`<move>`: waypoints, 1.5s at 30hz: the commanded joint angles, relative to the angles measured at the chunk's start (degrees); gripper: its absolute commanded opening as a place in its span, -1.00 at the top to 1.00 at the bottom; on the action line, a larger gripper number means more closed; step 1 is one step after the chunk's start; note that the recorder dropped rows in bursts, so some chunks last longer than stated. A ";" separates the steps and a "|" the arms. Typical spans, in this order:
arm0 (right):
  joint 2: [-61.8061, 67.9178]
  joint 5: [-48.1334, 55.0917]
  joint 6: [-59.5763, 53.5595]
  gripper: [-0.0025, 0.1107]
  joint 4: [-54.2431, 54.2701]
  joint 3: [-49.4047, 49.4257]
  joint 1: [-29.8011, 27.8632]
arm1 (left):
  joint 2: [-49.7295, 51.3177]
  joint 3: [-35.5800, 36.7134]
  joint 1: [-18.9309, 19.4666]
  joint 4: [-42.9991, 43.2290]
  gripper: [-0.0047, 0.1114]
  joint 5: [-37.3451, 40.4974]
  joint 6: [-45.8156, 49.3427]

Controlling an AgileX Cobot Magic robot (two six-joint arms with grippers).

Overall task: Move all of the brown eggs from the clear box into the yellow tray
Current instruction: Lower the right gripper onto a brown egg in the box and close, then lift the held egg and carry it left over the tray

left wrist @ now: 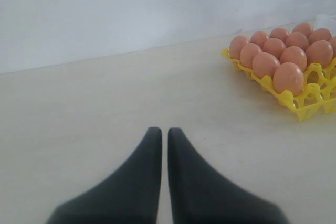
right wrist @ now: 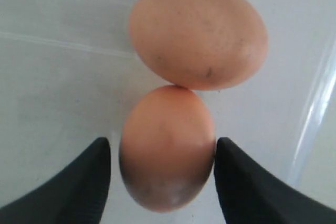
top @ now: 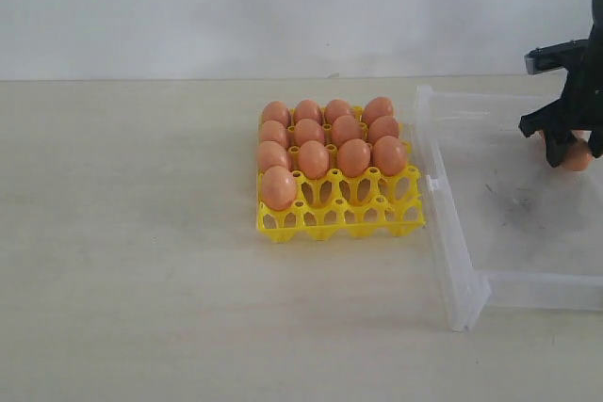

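Several brown eggs (top: 314, 159) fill the back rows of the yellow tray (top: 344, 218), and one more sits in its front left cup. The clear box (top: 450, 237) stands right of the tray. My right gripper (top: 565, 146) is down inside the box at the far right. Its jaws are open astride a brown egg (right wrist: 167, 145). One finger (right wrist: 236, 182) touches that egg and a thin gap shows at the other finger (right wrist: 84, 182). A second egg (right wrist: 198, 34) rests against the first, beyond the fingertips. My left gripper (left wrist: 164, 129) is shut and empty over bare table, with the tray (left wrist: 307, 100) ahead and to one side.
The tray's front row has open cups (top: 367, 197). Dark smudges mark the box floor (top: 504, 190). The beige table (top: 132, 233) runs back to a white wall (top: 283, 7).
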 commanded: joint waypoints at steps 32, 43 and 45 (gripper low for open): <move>-8.51 -55.35 -68.23 0.96 76.82 33.64 -0.58 | -0.22 0.22 0.23 0.09 0.85 -0.47 0.29; -11.82 -64.80 -79.64 0.96 77.43 33.52 7.34 | -0.22 0.22 0.23 0.09 0.85 -0.47 0.29; -11.96 -70.10 -85.93 0.96 76.73 33.52 10.18 | -0.22 0.22 0.23 0.09 0.85 -0.47 0.29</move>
